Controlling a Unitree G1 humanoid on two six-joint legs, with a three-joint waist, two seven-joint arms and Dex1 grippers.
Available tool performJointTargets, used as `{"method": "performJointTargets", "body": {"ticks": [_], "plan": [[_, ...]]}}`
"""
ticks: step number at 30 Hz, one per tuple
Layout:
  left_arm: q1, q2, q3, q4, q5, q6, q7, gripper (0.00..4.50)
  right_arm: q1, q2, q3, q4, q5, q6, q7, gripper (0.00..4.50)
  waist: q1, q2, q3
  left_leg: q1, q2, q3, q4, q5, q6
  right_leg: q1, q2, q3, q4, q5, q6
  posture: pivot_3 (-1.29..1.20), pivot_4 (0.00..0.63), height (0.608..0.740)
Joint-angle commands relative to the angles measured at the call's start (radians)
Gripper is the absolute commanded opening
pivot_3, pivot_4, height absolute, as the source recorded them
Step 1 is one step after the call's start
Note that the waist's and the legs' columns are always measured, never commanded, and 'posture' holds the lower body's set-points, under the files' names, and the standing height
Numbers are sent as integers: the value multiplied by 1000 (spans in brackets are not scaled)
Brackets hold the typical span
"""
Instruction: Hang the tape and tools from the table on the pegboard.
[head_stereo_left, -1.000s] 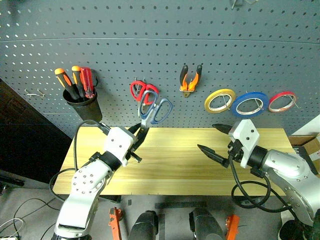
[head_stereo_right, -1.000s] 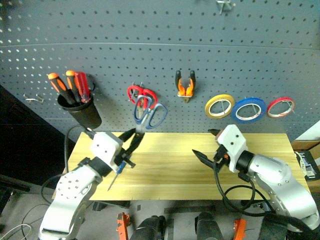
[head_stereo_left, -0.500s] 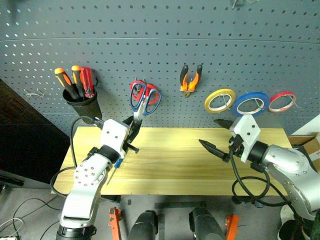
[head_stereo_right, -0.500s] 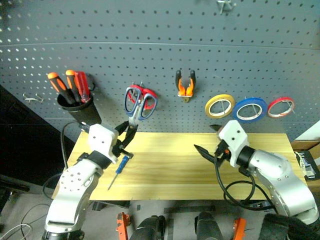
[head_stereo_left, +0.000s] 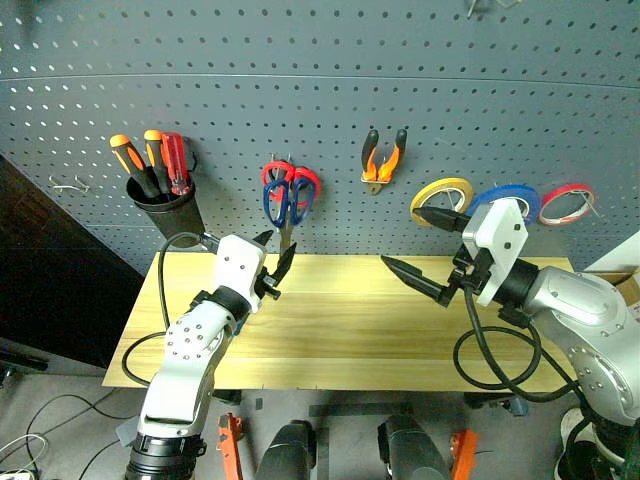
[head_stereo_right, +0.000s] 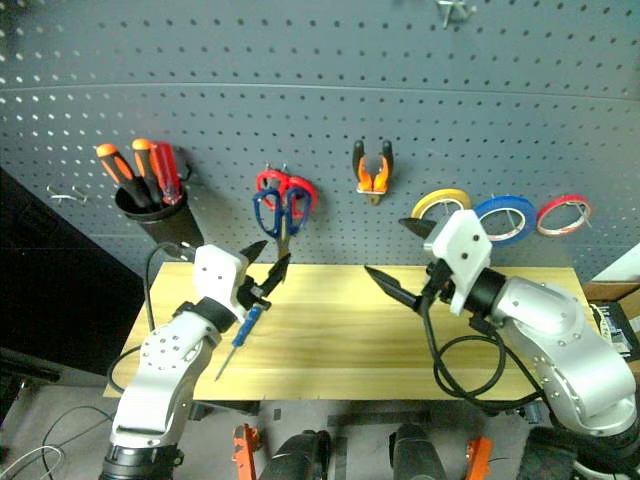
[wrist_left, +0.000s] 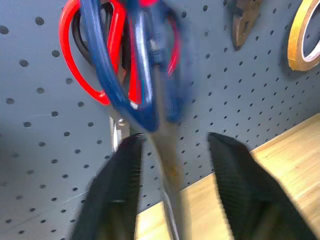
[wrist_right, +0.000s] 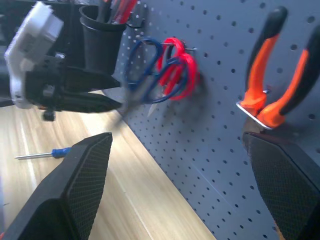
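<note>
Dark-handled scissors (head_stereo_left: 284, 205) hang on the pegboard (head_stereo_left: 330, 100), loops over the same hook as the red scissors (head_stereo_left: 298, 181), blades pointing down to just above the surface (head_stereo_left: 340, 320). Left end effector (head_stereo_left: 272, 262) sits directly below them, fingers (wrist_left: 123, 185) apart on either side of the blade and clear of it in the left wrist view; blade blurred there, so the scissors may be swinging. Judgement: this is the release step. To do it well, draw the end effector straight back and slightly down without brushing the blade, so the loops are not lifted off the hook, and wait for the swing to settle. Pliers (head_stereo_left: 382, 157) with orange-and-black handles hang further right; blue tape ring (head_stereo_left: 505, 205) hangs between the yellow ring (head_stereo_left: 440, 200) and red ring (head_stereo_left: 565, 202), partly behind the right arm. Blue-handled screwdriver (head_stereo_right: 238, 340) lies on the surface near its left end, just beside the left end effector; it looks like the last item to hang. Right end effector (head_stereo_left: 425, 250) hovers above the surface with fingers wide apart, holding nothing. A black cup (head_stereo_left: 165, 212) on the pegboard holds orange and red screwdrivers (head_stereo_left: 150, 165). Surface is light wood, otherwise bare; a cardboard box (head_stereo_left: 618, 290) sits at far right.
</note>
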Motion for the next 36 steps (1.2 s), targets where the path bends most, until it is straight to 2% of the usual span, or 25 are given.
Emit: {"method": "performJointTargets", "body": {"ticks": [1,4,8,12,15,22,28,32,36], "plan": [[41,13,4,-46,-14,19,-13,3576,20,-2,5,-45,10,1,-7,4500,0,0,0,0,0,0,0,0,0,0,0,0,0,0,0,-139,232,740],[116,62,4,-42,-27,115,-56,4476,27,9,19,-47,15,39,-34,4500,-6,0,0,0,0,1,0,0,0,0,0,1,0,0,0,-138,234,740],[150,108,46,14,-30,265,-55,4476,43,26,41,-51,36,145,-86,4500,-2,1,0,0,1,0,0,0,0,-1,1,0,1,0,0,-133,237,740],[72,151,106,160,-31,397,-29,4476,44,78,74,-38,63,328,-186,4500,0,0,1,1,1,-1,0,0,0,0,1,-1,2,0,0,-127,239,740],[19,194,76,245,-17,441,-59,4476,23,117,81,-42,92,402,-207,4500,1,0,1,1,0,-2,0,0,0,-1,0,-1,2,0,0,-126,242,740],[-124,231,20,470,-20,534,-131,4476,-24,149,144,-57,103,461,-220,4500,-1,0,1,0,-1,-2,0,0,0,-2,0,0,1,0,0,-131,247,740],[-164,229,-12,589,-11,559,-150,4476,-51,144,178,-60,110,462,-209,4500,-5,0,1,0,0,-1,0,0,0,-2,0,0,1,0,0,-143,246,740],[-187,208,28,670,-26,566,-115,3618,-57,128,184,-70,128,456,-183,4500,-4,0,1,0,0,-2,0,0,0,-2,0,0,1,0,0,-146,243,740],[-191,203,28,719,-20,541,-111,2246,-65,109,198,-71,120,441,-164,4500,-4,0,1,0,-1,-1,0,0,0,-2,-1,0,1,0,0,-150,239,740]]}}
